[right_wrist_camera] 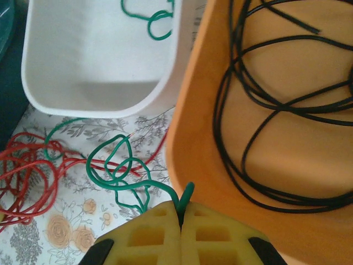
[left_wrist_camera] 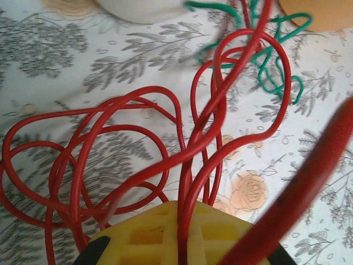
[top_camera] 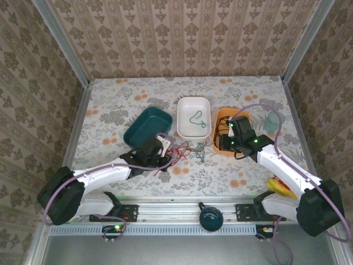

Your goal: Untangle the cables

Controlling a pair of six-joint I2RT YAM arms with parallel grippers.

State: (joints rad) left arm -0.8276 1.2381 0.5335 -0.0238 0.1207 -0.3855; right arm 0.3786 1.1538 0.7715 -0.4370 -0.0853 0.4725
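1. Left gripper [left_wrist_camera: 179, 221]: the yellow pads are closed together, with a strand of the red cable [left_wrist_camera: 138, 165] pinched in the seam between them. In the top view this gripper [top_camera: 165, 148] sits low over the table [top_camera: 110, 105], just in front of the teal tray [top_camera: 146, 127].
2. Red cable: it lies on the table in many overlapping loops, fanning out from the left gripper toward the white tray [top_camera: 193, 103]. It is bunched and crossed over itself in several places.
3. Right gripper [right_wrist_camera: 181, 212]: the pads are pressed tight together, with 1 end of the green cable [right_wrist_camera: 124, 176] clamped between them. In the top view it [top_camera: 220, 143] stands at the near left edge of the orange tray [top_camera: 223, 113].
4. Green cable: it is on the table between the red cable and the orange tray, curled into small loops. Its far loops touch or overlap red strands; which lies on top cannot be told.
5. Second green cable [top_camera: 197, 117]: it lies loosely curled inside the white tray, apart from the others.
6. Black cable [right_wrist_camera: 259, 110]: it is coiled in wide loops inside the orange tray.
7. Trays: 3 stand in a row, teal, white, then orange. The white and orange trays stand side by side; contact cannot be told.
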